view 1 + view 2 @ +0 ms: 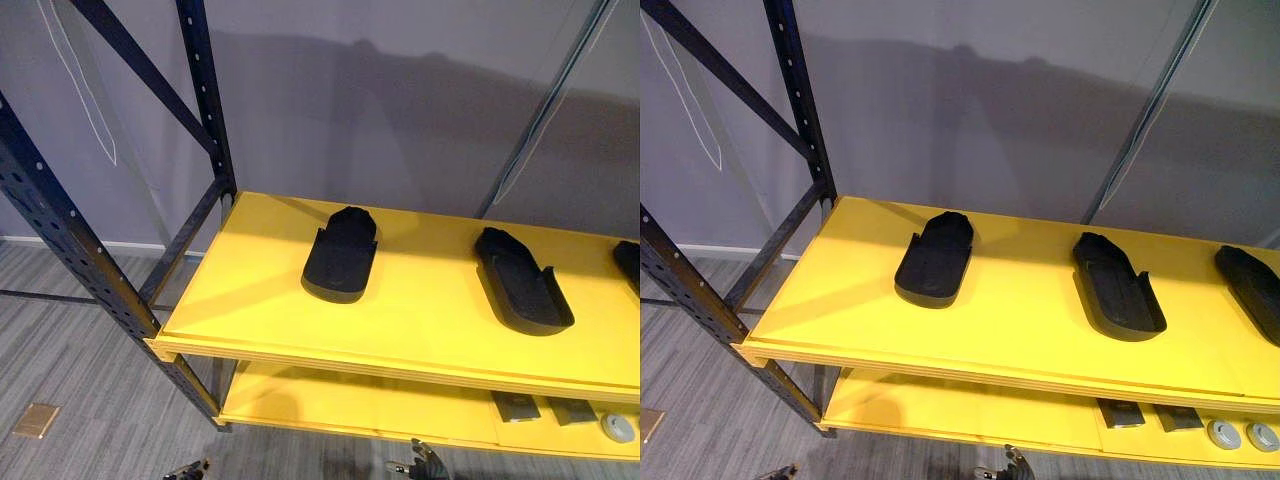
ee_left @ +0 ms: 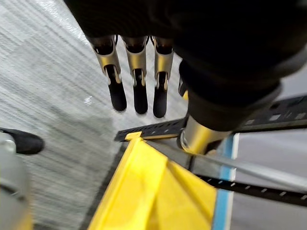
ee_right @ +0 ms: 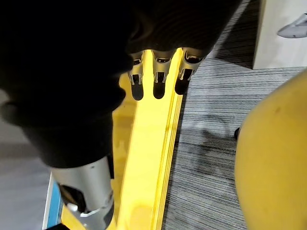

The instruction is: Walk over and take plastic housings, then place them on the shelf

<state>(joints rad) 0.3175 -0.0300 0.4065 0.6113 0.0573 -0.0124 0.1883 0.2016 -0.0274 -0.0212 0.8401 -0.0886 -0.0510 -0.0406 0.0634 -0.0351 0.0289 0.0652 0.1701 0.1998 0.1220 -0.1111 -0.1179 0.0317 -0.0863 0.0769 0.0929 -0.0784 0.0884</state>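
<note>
Three black plastic housings lie on the yellow upper shelf board [image 1: 250, 300]: one near the left end [image 1: 342, 255], one further right [image 1: 522, 282], and one at the right edge [image 1: 1252, 290]. Both hands hang low in front of the rack, below the shelf. My left hand [image 2: 139, 91] has straight fingers over the grey floor by the rack's corner and holds nothing. It also peeks in at the bottom of the left eye view [image 1: 190, 468]. My right hand [image 3: 158, 81] has straight fingers over the yellow shelf edge, empty, and its fingers [image 1: 425, 462] show low down too.
The rack has dark blue perforated posts [image 1: 70, 250] and a diagonal brace at the left. The lower yellow shelf [image 1: 330, 405] carries small dark blocks [image 1: 1122, 412] and round grey parts [image 1: 1240, 436]. A grey wall stands behind. Grey plank floor [image 1: 70, 380] lies to the left.
</note>
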